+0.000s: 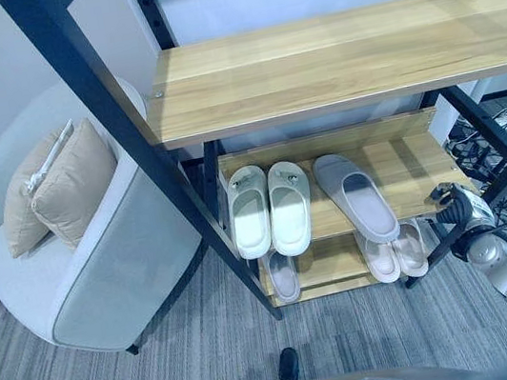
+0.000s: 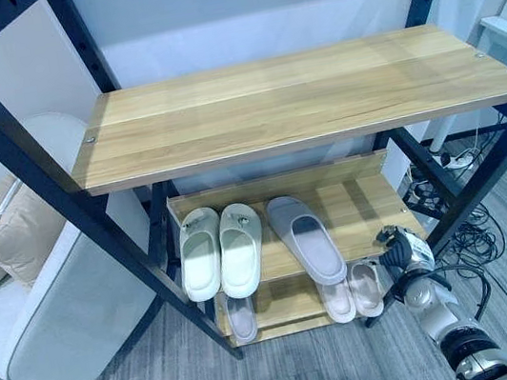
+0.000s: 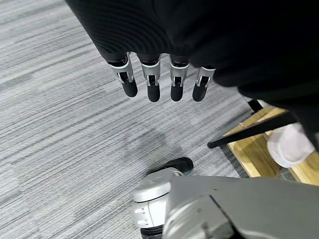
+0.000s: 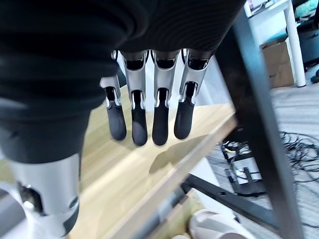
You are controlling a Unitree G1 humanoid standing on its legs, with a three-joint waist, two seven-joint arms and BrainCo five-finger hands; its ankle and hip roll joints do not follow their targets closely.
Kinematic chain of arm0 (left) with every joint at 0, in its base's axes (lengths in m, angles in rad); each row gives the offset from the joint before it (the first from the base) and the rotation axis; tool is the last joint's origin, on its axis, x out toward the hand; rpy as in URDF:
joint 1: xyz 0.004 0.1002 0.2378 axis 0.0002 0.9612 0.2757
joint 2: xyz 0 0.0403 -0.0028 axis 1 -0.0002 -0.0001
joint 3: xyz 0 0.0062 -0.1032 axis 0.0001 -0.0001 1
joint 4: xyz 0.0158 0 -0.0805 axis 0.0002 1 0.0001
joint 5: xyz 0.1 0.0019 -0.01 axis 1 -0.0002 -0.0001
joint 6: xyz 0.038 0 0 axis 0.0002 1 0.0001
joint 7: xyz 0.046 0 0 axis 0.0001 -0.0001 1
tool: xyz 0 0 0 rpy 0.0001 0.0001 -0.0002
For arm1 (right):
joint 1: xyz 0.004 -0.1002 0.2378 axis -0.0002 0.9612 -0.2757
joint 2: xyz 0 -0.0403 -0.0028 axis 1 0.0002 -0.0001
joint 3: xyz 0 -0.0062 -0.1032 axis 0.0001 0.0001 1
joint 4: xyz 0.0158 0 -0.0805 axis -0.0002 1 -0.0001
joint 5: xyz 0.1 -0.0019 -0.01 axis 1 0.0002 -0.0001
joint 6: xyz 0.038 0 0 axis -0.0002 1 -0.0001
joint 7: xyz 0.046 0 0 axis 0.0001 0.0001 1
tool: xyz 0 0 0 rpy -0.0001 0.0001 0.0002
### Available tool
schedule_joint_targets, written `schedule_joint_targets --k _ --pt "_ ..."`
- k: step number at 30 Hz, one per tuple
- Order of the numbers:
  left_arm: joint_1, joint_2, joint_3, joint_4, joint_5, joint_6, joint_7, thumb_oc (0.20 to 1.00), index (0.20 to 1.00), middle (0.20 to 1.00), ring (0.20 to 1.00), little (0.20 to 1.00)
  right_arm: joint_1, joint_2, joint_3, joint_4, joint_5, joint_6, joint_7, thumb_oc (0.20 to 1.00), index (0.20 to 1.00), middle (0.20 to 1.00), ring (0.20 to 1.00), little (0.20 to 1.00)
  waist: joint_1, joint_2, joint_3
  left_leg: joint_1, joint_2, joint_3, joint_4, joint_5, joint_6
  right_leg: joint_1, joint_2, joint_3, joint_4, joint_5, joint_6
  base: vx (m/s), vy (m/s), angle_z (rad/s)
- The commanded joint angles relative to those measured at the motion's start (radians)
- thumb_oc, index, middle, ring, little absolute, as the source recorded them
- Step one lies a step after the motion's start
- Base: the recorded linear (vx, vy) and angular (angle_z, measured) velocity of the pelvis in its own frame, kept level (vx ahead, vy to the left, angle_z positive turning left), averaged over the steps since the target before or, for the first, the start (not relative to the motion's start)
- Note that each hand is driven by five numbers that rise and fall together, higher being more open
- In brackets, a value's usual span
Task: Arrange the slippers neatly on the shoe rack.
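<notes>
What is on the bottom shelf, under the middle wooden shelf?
Three slipper ends stick out: one pale grey slipper on the left, a beige pair on the right. The middle wooden shelf covers their other ends.

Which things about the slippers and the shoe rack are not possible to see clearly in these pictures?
- Bottom shelf slippers: the lone pale one and the beige pair have their far ends hidden under the middle shelf in the eye views.
- The grey slipper's likely partner, the lone pale one, is partly hidden.
- Left hand: its wrist view shows carpet and a cut-off rack corner.
- Right hand: beside the rack post; the slipper below is cut off.
</notes>
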State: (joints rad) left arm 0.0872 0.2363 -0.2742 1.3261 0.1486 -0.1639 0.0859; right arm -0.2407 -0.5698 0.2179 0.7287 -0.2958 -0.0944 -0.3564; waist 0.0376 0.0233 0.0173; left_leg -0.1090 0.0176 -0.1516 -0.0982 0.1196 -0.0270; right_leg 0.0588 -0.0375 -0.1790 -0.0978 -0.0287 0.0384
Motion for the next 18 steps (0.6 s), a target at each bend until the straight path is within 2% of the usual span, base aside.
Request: schedule_joint_targets --k 1,7,12,18 --pt "-0.031 0.006 -0.04 0.082 0.03 0.001 -0.009 1.0 1.0 1.0 1.0 1.0 -0.131 -0.035 0.005 -0.022 0.039 -0.038 -0.027 1.0 1.0 1.0 1.0 1.0 0.038 -0.061 0.058 0.046 0.008 0.05 0.011 -0.114 -0.007 -0.008 -0.049 -0.022 0.011 -0.027 0.041 0.0 0.0 0.0" --pt "-0.035 0.011 -0.044 0.079 0.02 -0.003 -0.005 1.0 1.0 1.0 1.0 1.0 -0.171 -0.05 0.017 -0.02 0.054 -0.043 -0.03 1.0 1.0 1.0 1.0 1.0 0.048 -0.065 0.069 0.03 0.002 0.04 0.011 -0.111 -0.008 -0.018 -0.053 -0.036 0.011 -0.026 0.044 0.03 0.008 0.15" --pt "-0.038 0.018 -0.055 0.077 -0.003 -0.009 -0.011 1.0 1.0 1.0 1.0 1.0 -0.21 -0.046 0.057 0.005 0.139 -0.068 0.023 1.0 1.0 1.0 1.0 1.0 0.059 -0.072 0.084 0.01 -0.003 0.029 0.011 -0.104 -0.009 -0.028 -0.055 -0.049 0.011 -0.025 0.046 0.02 0.005 0.15" --pt "-0.05 0.02 -0.06 0.073 -0.015 -0.011 -0.012 1.0 1.0 1.0 1.0 1.0 -0.256 -0.047 0.106 0.032 0.145 -0.071 0.046 1.0 1.0 1.0 1.0 1.0 0.067 -0.081 0.106 -0.011 -0.007 0.018 0.011 -0.097 -0.009 -0.045 -0.055 -0.054 0.011 -0.02 0.048 0.01 0.004 0.03"
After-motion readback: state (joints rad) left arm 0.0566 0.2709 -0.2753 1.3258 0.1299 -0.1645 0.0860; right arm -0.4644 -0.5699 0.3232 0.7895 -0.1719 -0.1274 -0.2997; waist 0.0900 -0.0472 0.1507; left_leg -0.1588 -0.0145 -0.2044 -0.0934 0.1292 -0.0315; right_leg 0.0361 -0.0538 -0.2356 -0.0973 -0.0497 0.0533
